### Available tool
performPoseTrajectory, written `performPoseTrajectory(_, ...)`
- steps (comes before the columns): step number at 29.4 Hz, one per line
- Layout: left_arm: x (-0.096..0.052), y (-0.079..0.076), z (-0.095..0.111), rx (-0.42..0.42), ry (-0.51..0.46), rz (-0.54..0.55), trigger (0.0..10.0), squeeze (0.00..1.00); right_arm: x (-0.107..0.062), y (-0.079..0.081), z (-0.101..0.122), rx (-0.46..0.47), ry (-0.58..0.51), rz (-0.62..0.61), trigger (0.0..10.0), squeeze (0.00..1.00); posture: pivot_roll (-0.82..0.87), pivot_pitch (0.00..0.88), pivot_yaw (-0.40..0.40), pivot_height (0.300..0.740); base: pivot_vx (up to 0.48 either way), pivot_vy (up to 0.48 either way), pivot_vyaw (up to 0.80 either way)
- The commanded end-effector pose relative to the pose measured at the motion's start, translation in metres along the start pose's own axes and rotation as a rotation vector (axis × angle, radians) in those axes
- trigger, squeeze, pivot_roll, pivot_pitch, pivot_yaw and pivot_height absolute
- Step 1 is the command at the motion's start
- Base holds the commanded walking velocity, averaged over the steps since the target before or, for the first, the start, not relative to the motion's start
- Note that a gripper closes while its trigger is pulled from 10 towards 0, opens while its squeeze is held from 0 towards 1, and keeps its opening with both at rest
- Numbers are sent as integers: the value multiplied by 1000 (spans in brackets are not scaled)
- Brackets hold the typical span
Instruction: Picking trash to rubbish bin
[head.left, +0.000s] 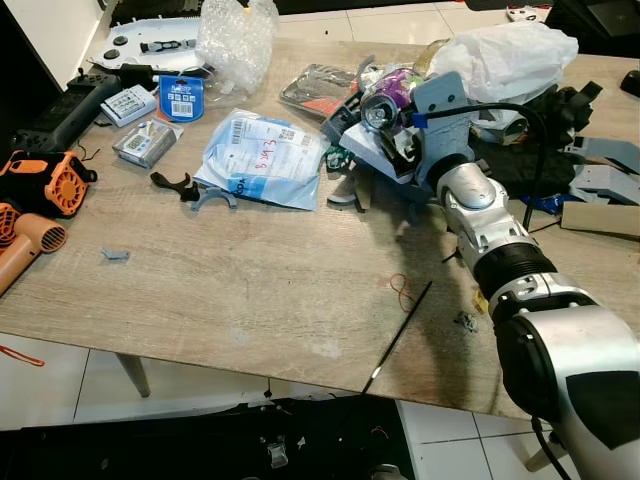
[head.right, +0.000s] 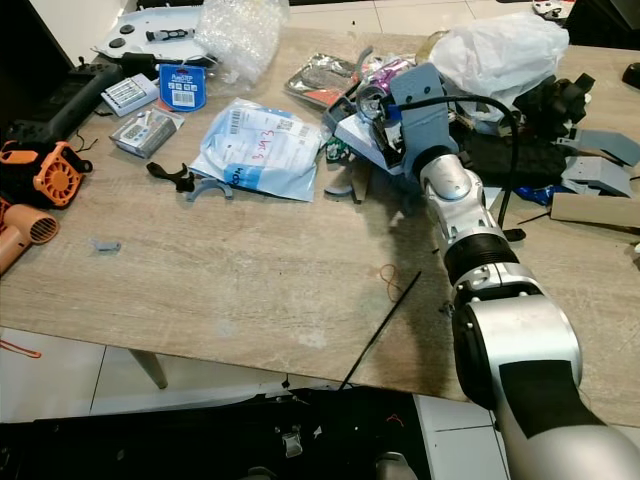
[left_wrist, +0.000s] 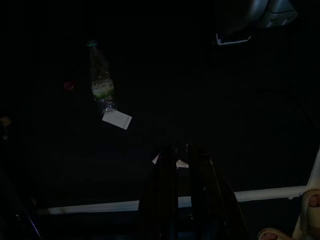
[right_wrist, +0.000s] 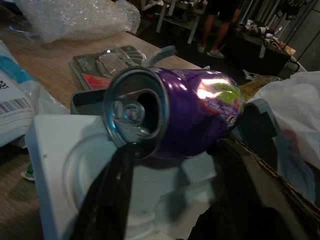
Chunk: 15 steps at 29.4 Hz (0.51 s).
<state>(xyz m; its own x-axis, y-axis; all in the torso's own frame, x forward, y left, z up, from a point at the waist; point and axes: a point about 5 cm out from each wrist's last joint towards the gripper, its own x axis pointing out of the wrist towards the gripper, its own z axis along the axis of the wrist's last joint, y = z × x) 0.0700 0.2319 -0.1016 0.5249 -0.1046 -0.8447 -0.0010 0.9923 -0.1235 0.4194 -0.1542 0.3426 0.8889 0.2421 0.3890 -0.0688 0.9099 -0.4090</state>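
Note:
A crushed purple drink can (right_wrist: 192, 112) lies on its side on a white foam tray (right_wrist: 75, 165) in the clutter at the back of the wooden table (head.left: 250, 280). My right gripper (right_wrist: 175, 150) has reached out over the table to it; its black fingers stand open just short of the can, not yet shut on it. My left gripper (left_wrist: 177, 165) hangs in the dark above the floor, shut and empty. On that floor lie a plastic bottle (left_wrist: 102, 87) and a white paper scrap (left_wrist: 117, 120).
A blue-and-white mail bag (head.left: 262, 155), bubble wrap (head.left: 235, 35), a white plastic bag (head.left: 505, 55), small packets (head.left: 150, 140) and orange tools (head.left: 45, 185) crowd the table. A black cable tie (head.left: 400, 335) lies near the front edge. A person's legs (right_wrist: 215, 25) stand far behind.

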Motion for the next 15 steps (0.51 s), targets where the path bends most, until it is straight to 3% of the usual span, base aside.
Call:
performPoseTrajectory(1,-8,-3,-24,-36,74,9,10000,0,1,1,-1,10,18,10,0,0,74,456,63,740,0,0,0)
performPoseTrajectory(15,-6,-5,-23,-40,76,11,10000,0,1,-7,5,59,-13,-11,0,0,72,443,58,740,0,0,0)
